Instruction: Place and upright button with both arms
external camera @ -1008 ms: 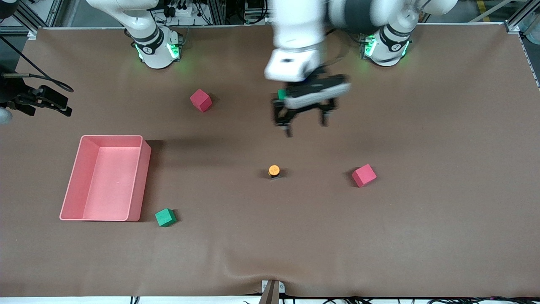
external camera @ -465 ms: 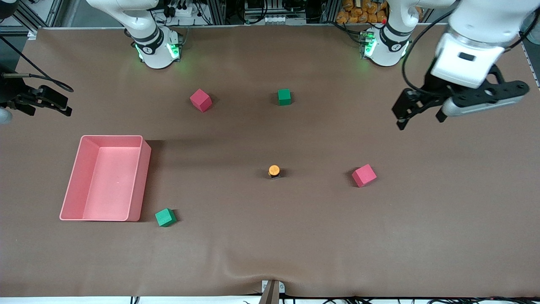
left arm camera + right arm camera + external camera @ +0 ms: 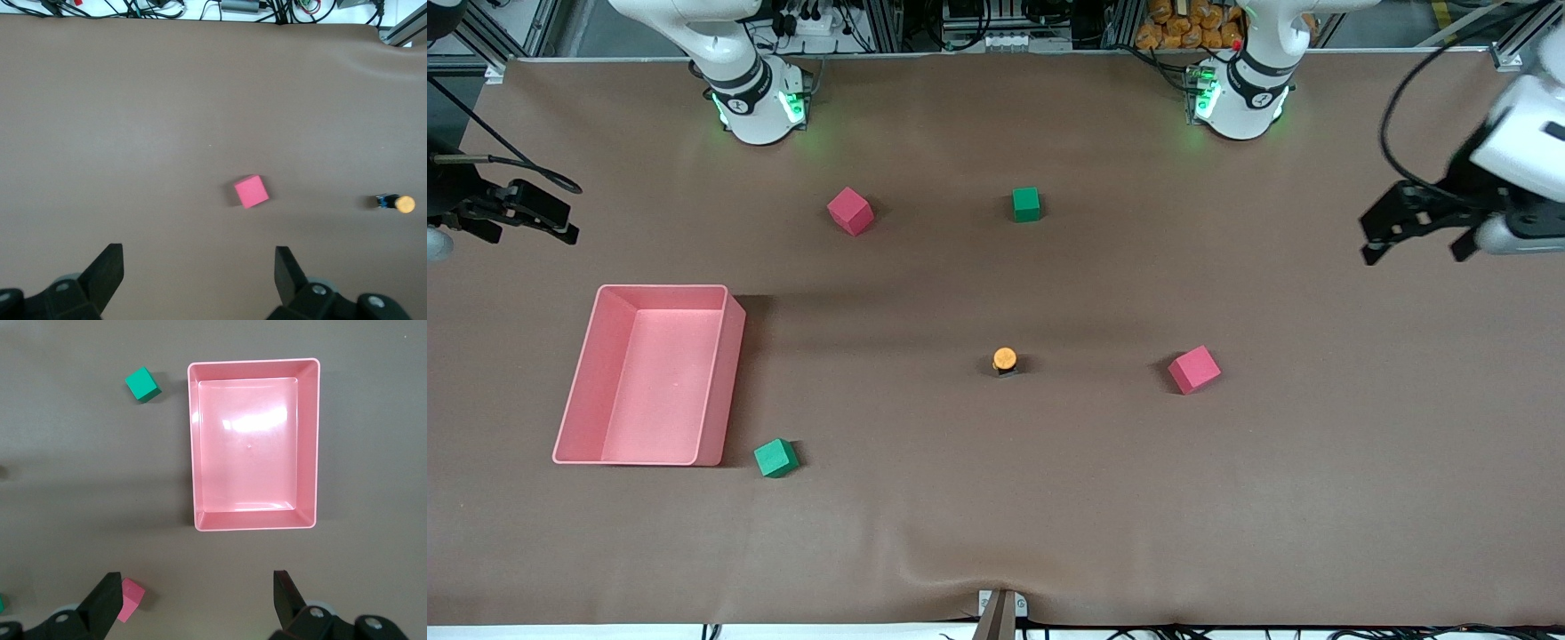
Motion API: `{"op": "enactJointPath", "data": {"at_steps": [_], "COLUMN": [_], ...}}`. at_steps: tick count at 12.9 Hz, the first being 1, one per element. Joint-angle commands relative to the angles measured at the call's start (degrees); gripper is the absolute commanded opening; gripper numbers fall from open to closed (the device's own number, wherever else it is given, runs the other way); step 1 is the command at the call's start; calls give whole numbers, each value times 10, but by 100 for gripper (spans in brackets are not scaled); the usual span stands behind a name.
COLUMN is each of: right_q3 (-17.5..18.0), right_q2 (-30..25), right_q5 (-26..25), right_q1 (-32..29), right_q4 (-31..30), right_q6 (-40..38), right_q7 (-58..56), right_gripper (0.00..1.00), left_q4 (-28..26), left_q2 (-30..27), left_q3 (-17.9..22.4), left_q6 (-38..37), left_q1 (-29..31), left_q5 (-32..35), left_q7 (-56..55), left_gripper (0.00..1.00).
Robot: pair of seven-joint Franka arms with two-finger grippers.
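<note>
The left tool (image 3: 1418, 233) hangs released over the table (image 3: 1049, 516), well apart from the button (image 3: 1005, 359). Its own wrist view shows the right tool (image 3: 193, 603), spread wide above the pink tray (image 3: 253, 520).

Two white robot arms rise from rounded bases ringed with black bands, each base glowing green at its sides. The left arm (image 3: 1525, 147) carries a white wrist block, a looping black cable and a matte black left gripper (image 3: 1418, 233) with angular fingers. The right gripper (image 3: 193, 600) shows black wedge-shaped fingers (image 3: 107, 597) and grey round screw caps.
</note>
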Motion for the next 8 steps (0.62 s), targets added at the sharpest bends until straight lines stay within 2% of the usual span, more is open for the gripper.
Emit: {"op": "enactJointPath", "data": {"at_steps": [1, 2, 5, 8], "right_q3": [8, 8, 8, 8], "right_q2": [2, 2, 2, 2], "right_q5": [-5, -5, -5, -5], "right_q1": [-10, -10, -10, -10], "right_q4": [9, 9, 9, 9], "right_q6": [-8, -8, -8, -8], "right_q7": [-6, -6, -6, -6], "right_gripper": [100, 100, 100, 100], "left_q4": [-8, -8, -15, -17], "left_q2": [-13, -14, -17, -20], "left_q3": [-6, -5, -5, -7], "left_q6": [-26, -56, -69, -51], "left_q1": [25, 25, 32, 34], "left_q5": [-8, -2, 7, -3], "left_q7": [25, 30, 73, 72], "left_gripper": [100, 100, 100, 100]}}
